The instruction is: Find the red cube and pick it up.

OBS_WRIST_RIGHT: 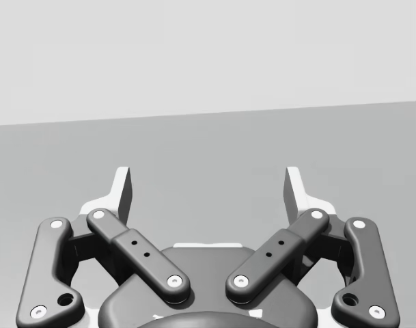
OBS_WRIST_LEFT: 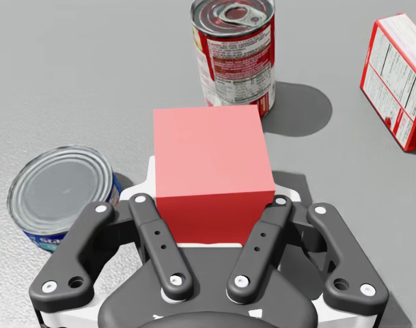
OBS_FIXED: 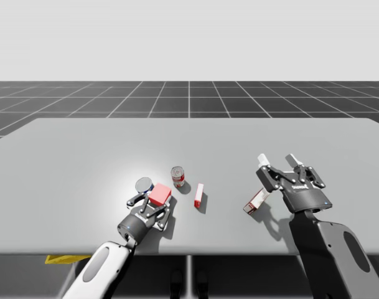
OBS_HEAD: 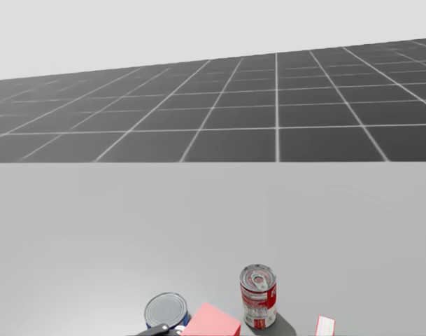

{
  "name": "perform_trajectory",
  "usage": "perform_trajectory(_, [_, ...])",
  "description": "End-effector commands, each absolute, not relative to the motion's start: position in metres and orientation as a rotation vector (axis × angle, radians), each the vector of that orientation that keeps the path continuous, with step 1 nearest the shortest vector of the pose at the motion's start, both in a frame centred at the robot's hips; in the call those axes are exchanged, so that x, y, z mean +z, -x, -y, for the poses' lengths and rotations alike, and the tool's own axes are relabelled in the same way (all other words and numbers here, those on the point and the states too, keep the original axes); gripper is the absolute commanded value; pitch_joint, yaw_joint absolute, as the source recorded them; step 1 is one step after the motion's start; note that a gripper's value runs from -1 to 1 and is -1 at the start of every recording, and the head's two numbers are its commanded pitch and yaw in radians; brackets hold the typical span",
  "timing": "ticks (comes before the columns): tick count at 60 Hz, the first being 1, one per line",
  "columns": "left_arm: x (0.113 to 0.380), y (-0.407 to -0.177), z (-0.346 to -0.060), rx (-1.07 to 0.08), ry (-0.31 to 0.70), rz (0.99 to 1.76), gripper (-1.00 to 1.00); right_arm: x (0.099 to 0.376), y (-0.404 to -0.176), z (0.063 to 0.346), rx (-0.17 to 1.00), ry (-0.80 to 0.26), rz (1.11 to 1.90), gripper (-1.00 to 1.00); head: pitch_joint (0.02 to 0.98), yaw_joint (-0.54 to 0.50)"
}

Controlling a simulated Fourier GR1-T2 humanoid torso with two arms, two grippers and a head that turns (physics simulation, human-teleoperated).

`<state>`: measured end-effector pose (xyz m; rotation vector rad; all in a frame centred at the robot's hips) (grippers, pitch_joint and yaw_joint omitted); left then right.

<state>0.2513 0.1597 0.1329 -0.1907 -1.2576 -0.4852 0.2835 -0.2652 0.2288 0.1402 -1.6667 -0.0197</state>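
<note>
The red cube (OBS_WRIST_LEFT: 211, 171) sits between the fingers of my left gripper (OBS_WRIST_LEFT: 213, 205), which is shut on it from both sides. In the high view the red cube (OBS_FIXED: 159, 194) and my left gripper (OBS_FIXED: 155, 199) are at the table's front left, low over the surface. The head view catches the top of the cube (OBS_HEAD: 211, 322) at its lower edge. My right gripper (OBS_FIXED: 280, 159) hovers open at the right, and nothing lies between its white fingertips (OBS_WRIST_RIGHT: 209, 188).
A tall red can (OBS_FIXED: 177, 176) stands just beyond the cube, and a low blue-sided can (OBS_FIXED: 144, 184) is at its left. A red and white box (OBS_FIXED: 198, 195) stands to its right. Another small box (OBS_FIXED: 256, 200) lies beside my right arm.
</note>
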Motion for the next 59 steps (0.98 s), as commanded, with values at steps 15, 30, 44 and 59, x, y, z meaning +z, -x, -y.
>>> perform_trajectory(15, [0.158,-0.240,-0.153,-0.597,0.253,1.255,1.00,0.229,-0.283,0.266,-0.023,-0.149,1.658,-1.00,0.430,0.20])
perform_trajectory(30, [0.207,-0.247,-0.161,-0.595,0.227,1.353,1.00,0.230,-0.283,0.266,-0.024,-0.151,1.656,-1.00,0.422,0.20])
perform_trajectory(44, [0.256,-0.259,-0.166,-0.590,0.195,1.456,1.00,0.229,-0.283,0.264,-0.018,-0.158,1.655,-1.00,0.416,0.20])
perform_trajectory(59, [0.322,-0.265,-0.163,-0.586,0.128,1.589,1.00,0.230,-0.282,0.262,-0.021,-0.178,1.656,-1.00,0.415,0.20])
